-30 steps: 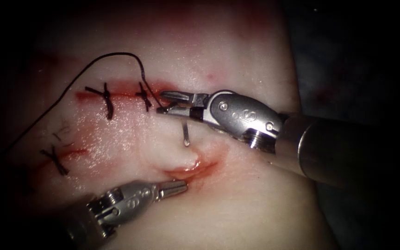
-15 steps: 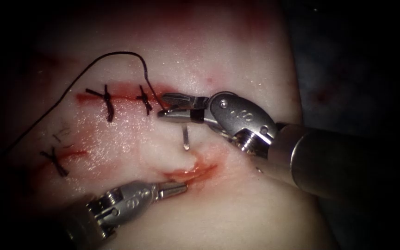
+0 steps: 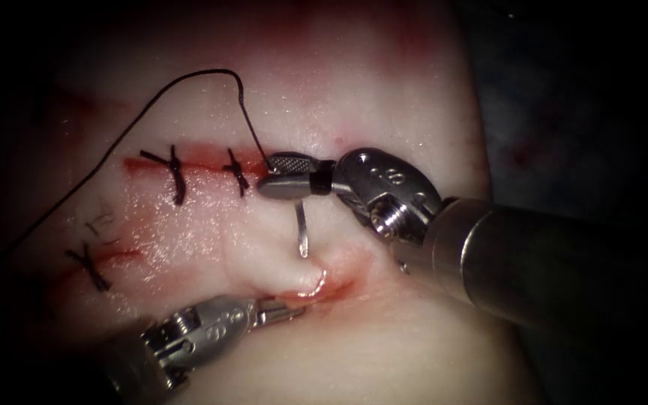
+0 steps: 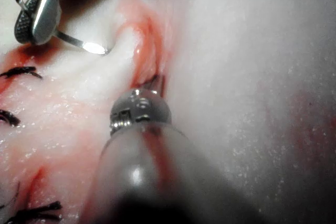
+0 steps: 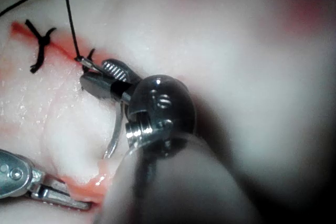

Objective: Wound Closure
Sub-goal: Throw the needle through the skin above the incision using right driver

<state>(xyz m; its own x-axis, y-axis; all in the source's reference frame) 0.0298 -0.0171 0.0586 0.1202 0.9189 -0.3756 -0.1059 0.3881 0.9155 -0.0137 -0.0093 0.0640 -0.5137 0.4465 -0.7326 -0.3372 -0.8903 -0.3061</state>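
My right tool (image 3: 285,177) is shut on the curved needle (image 3: 302,229) near its tail, where the black thread (image 3: 189,73) joins it. The needle hangs down from the jaws, and its tip rests against a raised flap of tissue (image 3: 264,251) on the left side of the open cut (image 3: 335,287). I cannot tell if the tip has entered. My left tool (image 3: 285,310) is shut on the tissue edge at the cut, under the flap. The left wrist view has its jaws (image 4: 154,81) in the red cut, with the needle (image 4: 79,43) beyond. The right wrist view has the right tool (image 5: 97,80) and the needle (image 5: 113,140).
Three black knotted stitches (image 3: 174,172) (image 3: 235,169) (image 3: 90,266) lie left of the tools. The thread arcs up and away to the left. Red fluid (image 3: 189,156) lines the sutured cuts. The tissue ends at a dark edge (image 3: 481,112) on the right.
The right tool rolled its wrist and swung the needle tip down onto the flap. The thread loop rose. The flap was pushed down toward the cut as the left tool shifted slightly under it.
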